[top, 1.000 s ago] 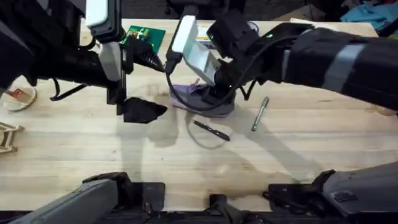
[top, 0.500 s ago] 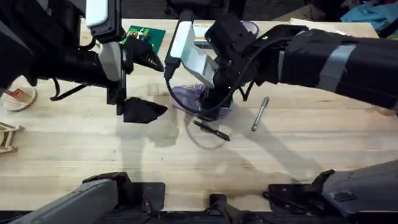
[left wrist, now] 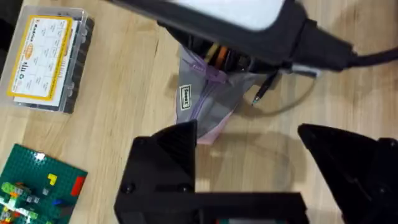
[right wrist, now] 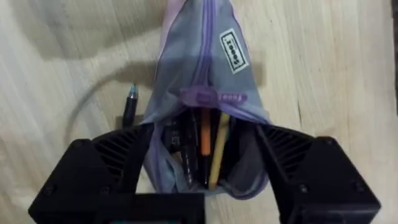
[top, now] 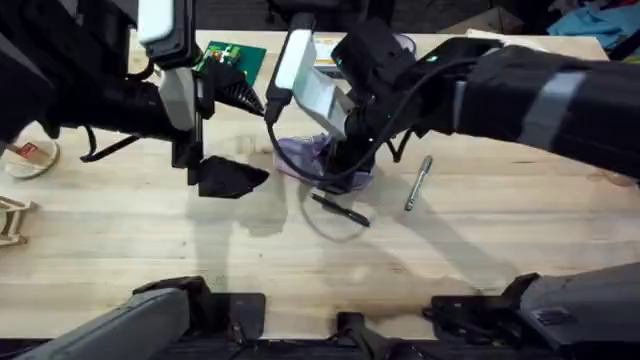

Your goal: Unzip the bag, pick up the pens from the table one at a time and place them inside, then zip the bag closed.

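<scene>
The lilac and grey bag [top: 300,155] lies mid-table, its zipper partly undone. In the right wrist view the bag [right wrist: 205,56] shows its pull [right wrist: 214,96] and an open mouth with several pens inside. My right gripper [right wrist: 202,168] is open, one finger on each side of that open end; from overhead the right gripper [top: 345,160] sits right over the bag. A dark pen [top: 340,210] lies on the table [top: 300,260] just in front of the bag, and a silver pen [top: 418,183] lies to its right. My left gripper [left wrist: 249,162] hovers open and empty left of the bag.
A clear box with a yellow label [left wrist: 46,62] and a green brick plate [top: 232,58] lie at the back. A white roll [top: 25,155] and a wooden piece [top: 10,220] are at the left edge. Bare wood stretches across the front of the table.
My right gripper has opened over the bag's open end, and the bag looks about the same. The left arm and both loose pens have stayed put.
</scene>
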You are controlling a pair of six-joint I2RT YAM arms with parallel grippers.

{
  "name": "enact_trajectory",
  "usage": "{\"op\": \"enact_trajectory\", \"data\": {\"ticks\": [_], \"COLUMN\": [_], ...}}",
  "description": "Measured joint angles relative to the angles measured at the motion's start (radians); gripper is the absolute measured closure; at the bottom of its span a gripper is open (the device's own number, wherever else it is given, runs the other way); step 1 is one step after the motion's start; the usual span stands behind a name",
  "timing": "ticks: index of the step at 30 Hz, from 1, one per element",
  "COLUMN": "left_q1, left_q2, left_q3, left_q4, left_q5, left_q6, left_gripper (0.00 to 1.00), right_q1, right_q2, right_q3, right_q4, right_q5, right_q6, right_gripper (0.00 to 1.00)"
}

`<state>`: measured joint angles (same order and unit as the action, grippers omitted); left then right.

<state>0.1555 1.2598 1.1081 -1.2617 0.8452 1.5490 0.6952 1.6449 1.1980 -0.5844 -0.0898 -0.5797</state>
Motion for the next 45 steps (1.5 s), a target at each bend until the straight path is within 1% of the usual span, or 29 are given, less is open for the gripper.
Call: {"op": "enact_trajectory", "data": {"ticks": [3, 12, 13, 17, 21, 25, 26, 28, 33, 41, 45], "left_q1": [0.000, 0.000, 0.000, 0.000, 0.000, 0.000, 0.000, 0.000, 0.000, 0.000, 0.000], "left_q2": [0.000, 0.000, 0.000, 0.000, 0.000, 0.000, 0.000, 0.000, 0.000, 0.000, 0.000], "left_q3": [0.000, 0.000, 0.000, 0.000, 0.000, 0.000, 0.000, 0.000, 0.000, 0.000, 0.000], "left_q4": [0.000, -0.002, -0.002, -0.002, -0.002, -0.002, -0.002, -0.002, -0.002, -0.002, -0.003], "left_q5": [0.000, 0.000, 0.000, 0.000, 0.000, 0.000, 0.000, 0.000, 0.000, 0.000, 0.000], "left_q6": [0.000, 0.000, 0.000, 0.000, 0.000, 0.000, 0.000, 0.000, 0.000, 0.000, 0.000], "left_gripper": [0.007, 0.008, 0.007, 0.007, 0.007, 0.007, 0.007, 0.008, 0.007, 0.007, 0.007], "right_q1": [0.000, -0.001, -0.008, -0.022, -0.029, -0.029, -0.029, -0.029, -0.029, -0.029, -0.029], "right_q2": [-0.055, -0.327, -0.388, -0.441, -0.489, -0.530, -0.546, -0.547, -0.547, -0.547, -0.547], "right_q3": [0.000, 0.000, 0.000, 0.000, 0.000, 0.000, 0.000, 0.000, 0.000, 0.000, 0.000], "right_q4": [-0.011, -0.072, -0.102, -0.126, -0.161, -0.221, -0.288, -0.327, -0.365, -0.390, -0.418], "right_q5": [0.013, 0.035, 0.045, 0.106, 0.207, 0.311, 0.384, 0.412, 0.418, 0.407, 0.432], "right_q6": [0.020, 0.161, 0.214, 0.332, 0.484, 0.643, 0.765, 0.826, 0.905, 0.954, 1.050], "right_gripper": [0.003, 0.003, 0.003, 0.003, 0.003, 0.003, 0.003, 0.003, 0.003, 0.003, 0.003]}}
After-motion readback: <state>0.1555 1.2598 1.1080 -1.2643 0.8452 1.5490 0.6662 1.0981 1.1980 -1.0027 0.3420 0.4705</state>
